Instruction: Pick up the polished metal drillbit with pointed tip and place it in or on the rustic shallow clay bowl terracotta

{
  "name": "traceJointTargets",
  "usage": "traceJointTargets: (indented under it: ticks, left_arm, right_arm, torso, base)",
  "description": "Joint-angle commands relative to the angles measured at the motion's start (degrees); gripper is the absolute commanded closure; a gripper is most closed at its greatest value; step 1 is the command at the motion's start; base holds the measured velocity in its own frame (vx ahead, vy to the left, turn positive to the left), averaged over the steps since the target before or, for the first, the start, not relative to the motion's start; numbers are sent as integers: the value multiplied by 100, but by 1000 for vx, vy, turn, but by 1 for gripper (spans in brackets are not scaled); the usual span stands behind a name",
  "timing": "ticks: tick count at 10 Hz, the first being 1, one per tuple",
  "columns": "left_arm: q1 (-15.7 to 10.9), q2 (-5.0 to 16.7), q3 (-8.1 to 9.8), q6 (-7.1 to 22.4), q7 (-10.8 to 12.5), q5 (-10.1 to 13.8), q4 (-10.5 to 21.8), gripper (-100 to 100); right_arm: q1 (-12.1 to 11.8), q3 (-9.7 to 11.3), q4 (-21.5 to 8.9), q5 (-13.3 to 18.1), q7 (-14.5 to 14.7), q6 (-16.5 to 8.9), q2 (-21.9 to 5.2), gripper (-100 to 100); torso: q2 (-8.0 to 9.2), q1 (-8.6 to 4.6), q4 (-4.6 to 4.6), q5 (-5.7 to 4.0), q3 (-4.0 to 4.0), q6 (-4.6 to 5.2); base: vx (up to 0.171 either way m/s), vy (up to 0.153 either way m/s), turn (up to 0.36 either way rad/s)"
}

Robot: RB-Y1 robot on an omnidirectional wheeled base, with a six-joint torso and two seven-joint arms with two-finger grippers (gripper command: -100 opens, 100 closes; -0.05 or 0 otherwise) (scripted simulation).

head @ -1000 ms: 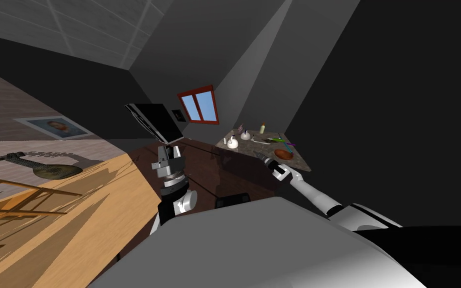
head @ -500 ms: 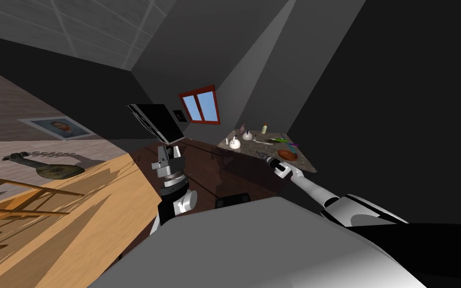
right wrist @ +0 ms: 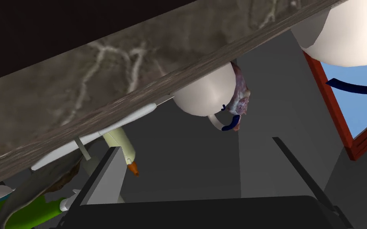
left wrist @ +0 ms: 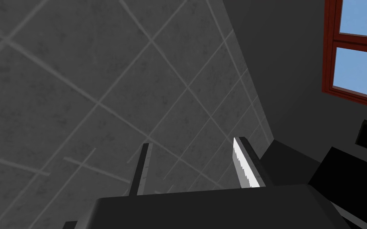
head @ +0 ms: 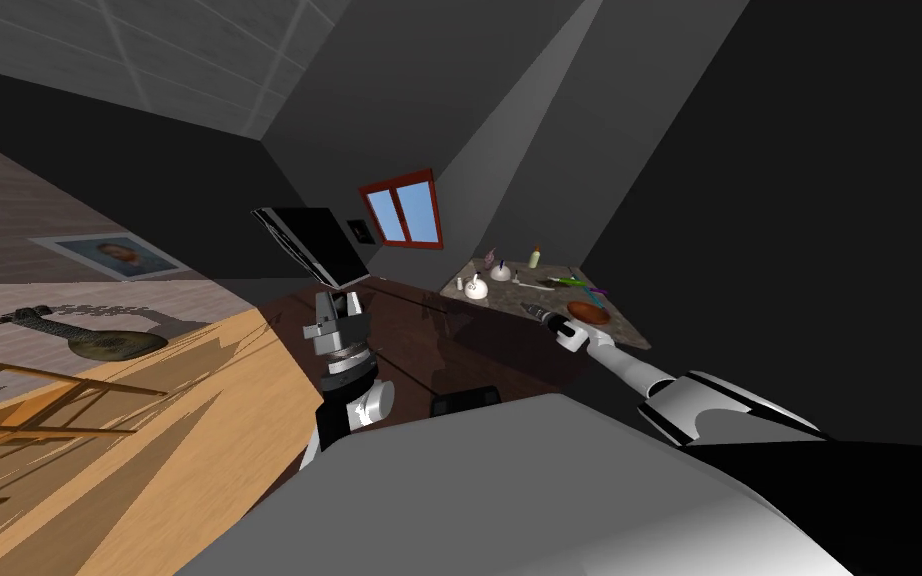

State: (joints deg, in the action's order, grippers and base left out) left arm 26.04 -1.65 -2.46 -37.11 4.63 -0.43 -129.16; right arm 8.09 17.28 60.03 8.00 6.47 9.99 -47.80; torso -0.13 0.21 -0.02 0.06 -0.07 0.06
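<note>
A terracotta bowl (head: 589,312) sits near the front edge of a stone-topped table (head: 509,296). A slim pale grey rod, likely the drillbit (head: 533,286), lies farther back on the top. My right gripper (head: 533,312) is at the table's front edge, left of the bowl and about level with the top. In the right wrist view it (right wrist: 202,171) is open and holds nothing, looking along the table's edge (right wrist: 147,93) at the pale rod (right wrist: 115,121). My left gripper (left wrist: 192,167) is open, raised at the centre (head: 337,305).
Two white rounded pots (head: 476,289) (head: 500,272), a small bottle (head: 535,258) and green and purple tools (head: 574,284) share the tabletop. A black screen (head: 314,245) stands behind the left arm. A guitar (head: 99,340) lies on the wooden floor to the left.
The head view has barely changed, though the table sits slightly farther right in it. My right arm has stretched farther out, keeping its gripper at the table's front edge. The left arm has not moved.
</note>
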Motion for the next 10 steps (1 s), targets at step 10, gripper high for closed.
traceJointTargets:
  ticks: [10]
  left_arm:
    - [0,0,0,0,0,0,0,0]
  right_arm:
    - [661,392,-1516,112,8,-555,-550,-100]
  torso:
    - [-7,-5,-1,-1,-4,1]
  base:
    - [57,73,-18]
